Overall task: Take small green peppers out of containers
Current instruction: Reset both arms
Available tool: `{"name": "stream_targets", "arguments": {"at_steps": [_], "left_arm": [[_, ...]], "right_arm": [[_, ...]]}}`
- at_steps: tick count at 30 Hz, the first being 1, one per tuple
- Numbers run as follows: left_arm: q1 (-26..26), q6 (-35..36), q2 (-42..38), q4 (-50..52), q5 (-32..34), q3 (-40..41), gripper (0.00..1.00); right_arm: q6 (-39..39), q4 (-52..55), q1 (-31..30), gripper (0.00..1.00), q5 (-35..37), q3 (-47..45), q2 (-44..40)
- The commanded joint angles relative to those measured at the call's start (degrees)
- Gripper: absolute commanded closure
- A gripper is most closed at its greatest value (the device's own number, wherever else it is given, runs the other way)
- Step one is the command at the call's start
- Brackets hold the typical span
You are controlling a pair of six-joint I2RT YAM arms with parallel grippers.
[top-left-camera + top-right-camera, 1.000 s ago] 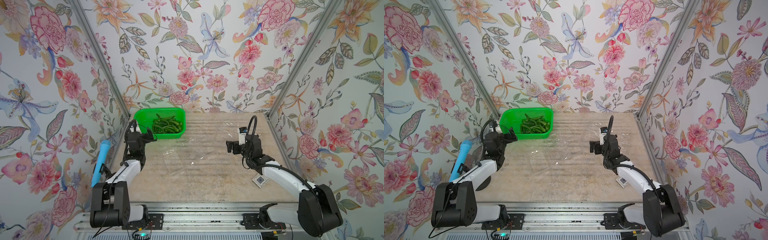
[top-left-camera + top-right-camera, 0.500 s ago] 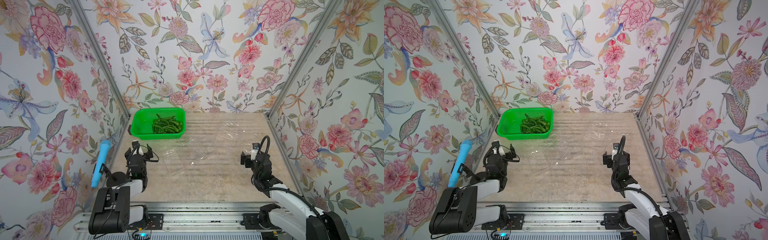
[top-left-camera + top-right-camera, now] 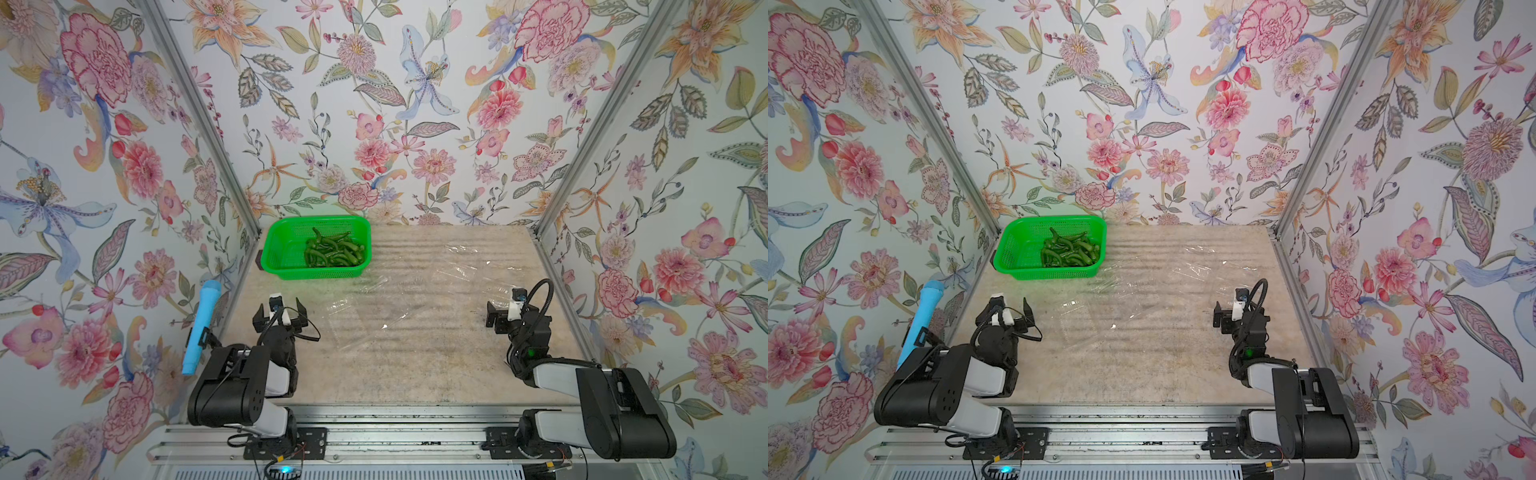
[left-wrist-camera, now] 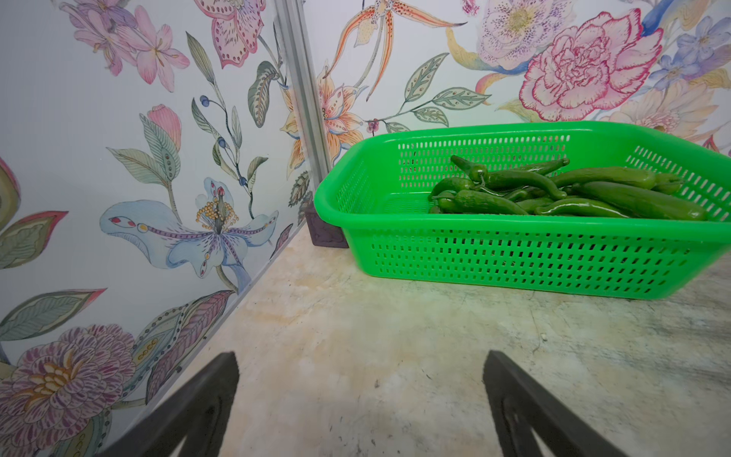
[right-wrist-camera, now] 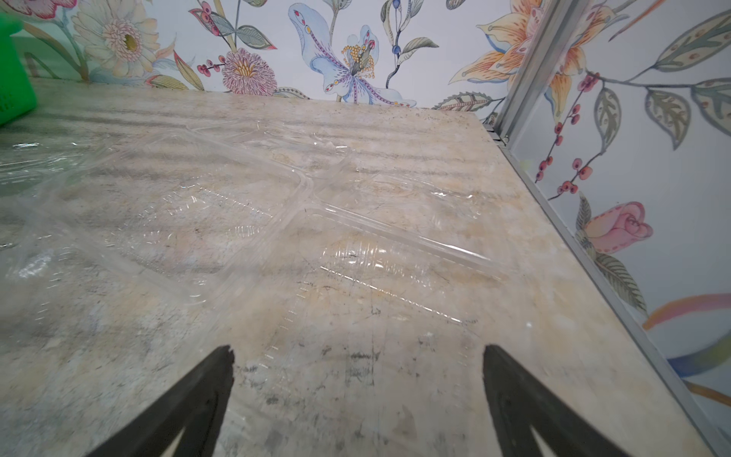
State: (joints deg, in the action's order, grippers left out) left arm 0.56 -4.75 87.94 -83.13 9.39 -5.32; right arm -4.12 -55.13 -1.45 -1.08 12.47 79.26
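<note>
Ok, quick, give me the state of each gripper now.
Left gripper: open, holding nothing.
Right gripper: open, holding nothing.

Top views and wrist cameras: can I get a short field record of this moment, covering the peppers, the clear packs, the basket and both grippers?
peppers: small green peppers piled in the green basket, toward its right half
basket: at the far left corner of the table
containers: clear clamshell packs spread on the table, centre to right; no pepper visible in them
left: left gripper open, empty, over bare table, facing the basket
right: right gripper open, empty, packs just ahead of it
</note>
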Motion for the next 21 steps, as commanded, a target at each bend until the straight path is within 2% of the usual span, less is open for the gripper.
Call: {"name": "stream_targets", "arguments": {"at_steps": [1, 3, 5, 9, 21], "left_arm": [[-2.37, 4.32, 1.16, -7.56, 0.54, -0.39, 0.0], [-3.65, 6.09, 1.22, -4.89, 1.03, -2.23, 0.0], [-3.9, 6.28, 1.0, -0.46, 0.6, -3.55, 0.0], [-3.85, 6.34, 1.2, -0.79, 1.39, -3.55, 0.0], [-3.84, 5.46, 1.2, 0.21, 3.42, -5.39, 0.0]], "right_arm": [[-1.24, -14.47, 1.21, 0.0, -9.17, -0.66, 6.66], [-0.43, -19.08, 1.28, 0.0, -8.86, -0.44, 10.4], [0.2, -8.99, 1.28, 0.0, -5.04, 2.35, 7.76], [3.08, -7.04, 1.2, 0.0, 2.45, 4.39, 8.85], [1.47, -8.21, -1.1, 0.0, 6.08, 4.18, 9.2]]}}
